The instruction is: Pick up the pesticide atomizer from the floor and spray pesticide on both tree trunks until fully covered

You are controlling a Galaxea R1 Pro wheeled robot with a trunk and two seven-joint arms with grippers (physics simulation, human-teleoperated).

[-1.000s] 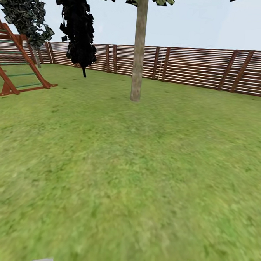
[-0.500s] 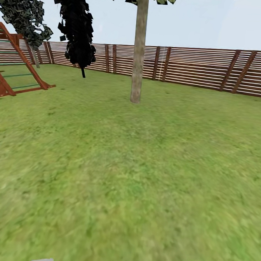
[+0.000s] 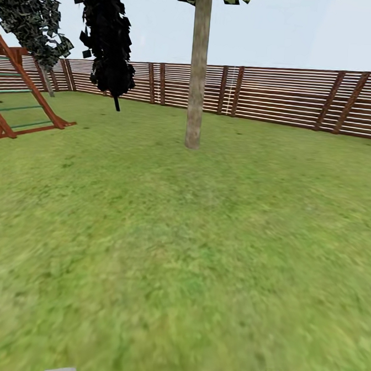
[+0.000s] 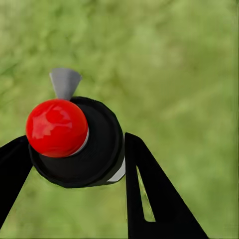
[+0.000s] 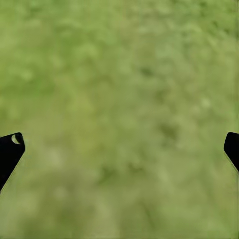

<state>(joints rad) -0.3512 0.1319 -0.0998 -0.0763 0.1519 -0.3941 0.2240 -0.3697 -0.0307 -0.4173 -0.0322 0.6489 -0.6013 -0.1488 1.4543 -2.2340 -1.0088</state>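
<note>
In the left wrist view the pesticide atomizer shows from above: a black top, a red button and a grey nozzle. My left gripper is shut on it, one black finger on each side, over grass. My right gripper stands open above the lawn with nothing between its fingers. Ahead in the head view a tall tree stands on the grass. Its tree trunk is thick, pale grey-brown and mottled, and its leafy crown is cut off by the frame's upper edge. The trunk is several metres from me.
A brown slatted fence closes the garden behind the tree. A thin-stemmed black-foliage tree stands at the back left, with a red-brown wooden play frame further left. Open grass lies between me and the trunk.
The whole head view has crept forward toward the tree: its base sits slightly lower in the picture and the play frame has slid left. Both arms keep their places in the view.
</note>
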